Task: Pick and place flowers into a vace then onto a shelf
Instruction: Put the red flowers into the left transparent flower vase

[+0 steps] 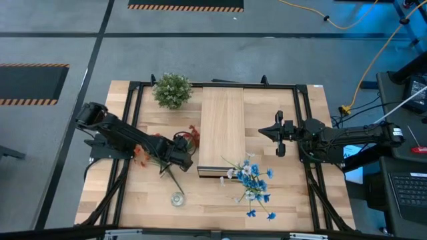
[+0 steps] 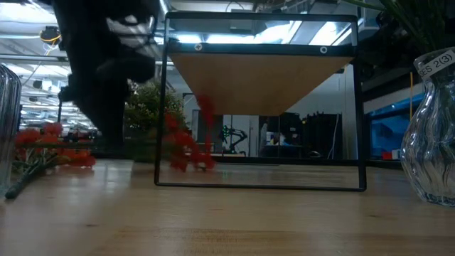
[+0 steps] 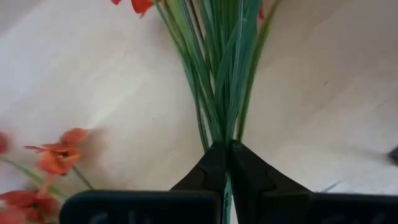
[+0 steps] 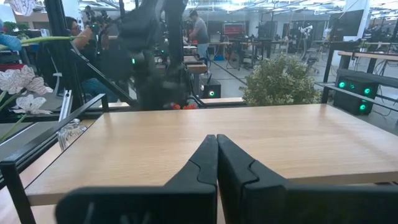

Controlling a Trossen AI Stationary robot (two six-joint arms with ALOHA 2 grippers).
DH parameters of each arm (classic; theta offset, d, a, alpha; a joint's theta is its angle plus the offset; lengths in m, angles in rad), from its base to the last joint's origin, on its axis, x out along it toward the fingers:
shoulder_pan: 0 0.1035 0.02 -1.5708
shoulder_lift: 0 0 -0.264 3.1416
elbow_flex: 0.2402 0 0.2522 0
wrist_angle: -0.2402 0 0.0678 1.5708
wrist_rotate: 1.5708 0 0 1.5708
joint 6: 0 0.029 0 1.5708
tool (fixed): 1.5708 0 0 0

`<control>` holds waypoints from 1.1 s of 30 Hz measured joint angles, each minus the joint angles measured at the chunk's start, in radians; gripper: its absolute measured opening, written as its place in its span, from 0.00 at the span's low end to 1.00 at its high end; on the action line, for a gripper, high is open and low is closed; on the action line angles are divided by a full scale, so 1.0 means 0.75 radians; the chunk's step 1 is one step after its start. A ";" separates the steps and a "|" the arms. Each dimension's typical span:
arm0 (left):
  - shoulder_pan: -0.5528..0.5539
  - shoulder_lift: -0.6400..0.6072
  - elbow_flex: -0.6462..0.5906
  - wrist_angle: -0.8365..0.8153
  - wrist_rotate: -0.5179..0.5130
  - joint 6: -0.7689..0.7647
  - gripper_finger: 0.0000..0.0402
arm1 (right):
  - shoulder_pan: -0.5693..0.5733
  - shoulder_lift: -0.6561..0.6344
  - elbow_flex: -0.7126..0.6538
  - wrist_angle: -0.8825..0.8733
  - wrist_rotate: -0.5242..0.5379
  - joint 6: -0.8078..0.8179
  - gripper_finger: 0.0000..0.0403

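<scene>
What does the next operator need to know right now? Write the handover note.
Left gripper: shut on the green stems of the red-orange flower spray, left of the pale wooden box shelf.
Right gripper: shut, empty, waiting beside the shelf's right edge.
Clear glass vase: near the table's front edge, nothing in it.
Blue and white flower sprays: standing in another clear glass vase at the shelf's front right.
Done: first spray gripped.
Left: put the red-orange sprays in the vase, then set it on the shelf.

Pale, smooth wood planks form the counter (image 1: 213, 200) and shelf (image 1: 222, 130); a clear glass vase (image 2: 432, 153) gleams glossy.
</scene>
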 joint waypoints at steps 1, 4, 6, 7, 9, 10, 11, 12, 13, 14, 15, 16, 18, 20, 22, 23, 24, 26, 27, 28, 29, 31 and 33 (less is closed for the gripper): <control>-0.006 -0.026 0.000 -0.014 -0.019 -0.007 0.01 | 0.000 0.000 0.000 -0.002 0.000 -0.001 0.00; -0.026 -0.102 0.000 -0.043 -0.086 -0.047 0.01 | 0.000 0.000 0.000 -0.003 0.000 -0.002 0.00; -0.040 -0.160 0.000 -0.069 -0.133 -0.079 0.01 | 0.000 0.000 0.000 -0.004 0.000 -0.002 0.00; -0.046 -0.184 0.000 -0.081 -0.151 -0.096 0.01 | 0.000 0.000 0.000 -0.004 0.000 -0.002 0.00; -0.063 -0.235 0.000 -0.124 -0.190 -0.130 0.01 | 0.000 0.000 0.000 -0.004 0.000 -0.002 0.00; -0.072 -0.259 0.000 -0.141 -0.213 -0.148 0.01 | 0.000 0.000 0.000 -0.004 0.000 -0.002 0.00; -0.082 -0.280 0.000 -0.155 -0.237 -0.161 0.01 | 0.000 0.000 0.000 -0.004 0.000 -0.002 0.00; -0.093 -0.301 0.000 -0.171 -0.257 -0.167 0.01 | 0.000 0.000 0.000 -0.004 0.000 -0.002 0.00; -0.102 -0.320 0.000 -0.186 -0.275 -0.169 0.01 | 0.000 0.000 0.000 -0.004 0.000 -0.001 0.00; -0.113 -0.340 0.000 -0.190 -0.297 -0.169 0.01 | 0.000 0.000 0.000 -0.004 0.000 -0.002 0.00; -0.124 -0.359 0.000 -0.190 -0.318 -0.169 0.01 | 0.000 0.000 0.000 -0.004 0.000 -0.002 0.00; -0.133 -0.377 0.000 -0.193 -0.340 -0.169 0.01 | 0.000 0.000 0.000 -0.004 0.000 -0.001 0.00; -0.152 -0.414 0.000 -0.213 -0.392 -0.170 0.01 | 0.000 0.000 0.000 -0.005 0.000 -0.001 0.00; -0.161 -0.445 0.001 -0.263 -0.441 -0.198 0.01 | 0.000 0.000 0.000 -0.005 0.000 -0.001 0.00; -0.167 -0.468 0.000 -0.319 -0.483 -0.232 0.01 | 0.000 0.000 0.000 -0.007 0.000 -0.001 0.00; -0.167 -0.479 0.000 -0.346 -0.501 -0.250 0.01 | 0.000 0.000 0.000 -0.010 0.000 -0.001 0.00; -0.167 -0.488 0.000 -0.370 -0.517 -0.267 0.01 | 0.000 0.000 0.000 -0.012 0.000 -0.001 0.00; -0.167 -0.497 0.000 -0.398 -0.541 -0.283 0.01 | 0.000 0.000 0.000 -0.012 0.000 0.001 0.00; -0.167 -0.498 0.000 -0.398 -0.550 -0.273 0.01 | 0.000 0.000 0.000 -0.012 0.000 0.001 0.00; -0.167 -0.498 0.000 -0.394 -0.561 -0.253 0.01 | 0.000 0.000 0.000 -0.012 0.000 0.001 0.00; -0.167 -0.498 0.000 -0.390 -0.571 -0.232 0.01 | 0.000 0.000 0.000 -0.013 0.000 0.001 0.00; -0.167 -0.498 0.001 -0.386 -0.597 -0.191 0.01 | 0.000 0.000 0.000 -0.014 0.000 0.002 0.00; -0.171 -0.498 0.001 -0.381 -0.632 -0.148 0.01 | 0.000 0.000 0.000 -0.016 0.000 0.002 0.00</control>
